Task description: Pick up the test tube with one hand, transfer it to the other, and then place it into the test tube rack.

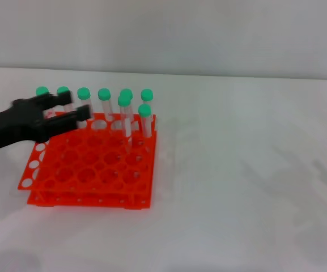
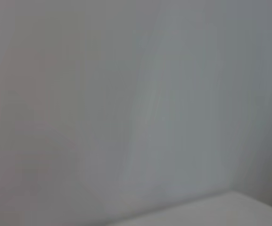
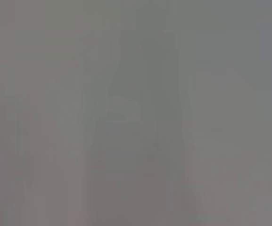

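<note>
The orange-red test tube rack (image 1: 89,170) stands on the white table at the left in the head view. Several clear test tubes with green caps (image 1: 103,94) stand upright in its back rows, and two more (image 1: 144,110) stand one row nearer. My left gripper (image 1: 78,105), black with long fingers, reaches in from the left edge above the rack's back left part, beside the leftmost tubes. Its fingers are apart with nothing between them. My right gripper is out of view. The right wrist view shows only blank grey.
The white table (image 1: 248,181) stretches to the right of the rack and in front of it. A grey wall (image 1: 208,34) rises behind the table. The left wrist view shows a pale corner of a surface (image 2: 230,209).
</note>
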Controlling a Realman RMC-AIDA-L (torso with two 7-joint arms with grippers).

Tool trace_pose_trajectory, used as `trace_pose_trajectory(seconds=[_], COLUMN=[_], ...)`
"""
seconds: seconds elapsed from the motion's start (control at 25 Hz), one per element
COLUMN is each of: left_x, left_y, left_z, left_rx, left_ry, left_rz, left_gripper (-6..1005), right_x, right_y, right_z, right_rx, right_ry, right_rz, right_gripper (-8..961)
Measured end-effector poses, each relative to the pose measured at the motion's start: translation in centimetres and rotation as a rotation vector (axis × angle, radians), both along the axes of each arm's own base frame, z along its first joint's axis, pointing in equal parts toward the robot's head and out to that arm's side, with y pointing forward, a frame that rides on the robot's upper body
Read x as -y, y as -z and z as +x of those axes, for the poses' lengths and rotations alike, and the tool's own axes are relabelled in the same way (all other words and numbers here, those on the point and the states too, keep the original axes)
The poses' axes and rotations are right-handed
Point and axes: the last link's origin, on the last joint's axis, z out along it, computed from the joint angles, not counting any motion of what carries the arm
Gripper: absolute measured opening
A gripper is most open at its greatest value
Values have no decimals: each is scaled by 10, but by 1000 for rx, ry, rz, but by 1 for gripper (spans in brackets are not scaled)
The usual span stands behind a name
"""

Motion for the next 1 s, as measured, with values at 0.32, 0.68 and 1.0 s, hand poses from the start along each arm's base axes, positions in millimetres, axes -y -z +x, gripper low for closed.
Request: trace_pose_trajectory(seconds=[0.32, 0.68, 1.0], left_x=[55, 82, 92], left_y=[0, 25, 52], left_z=[-38, -42, -29], left_rx=[126, 177, 197], left_ry=[31, 67, 72], left_rz=[324, 548, 732], left_gripper=[739, 738, 733], right_x=[23, 39, 46], right_y=[-16, -42, -60], right_z=[23, 47, 58], right_rx=[17, 33, 105], right_ry=[77, 185, 220], right_rz=[104, 251, 354], right_gripper=[825, 825, 825])
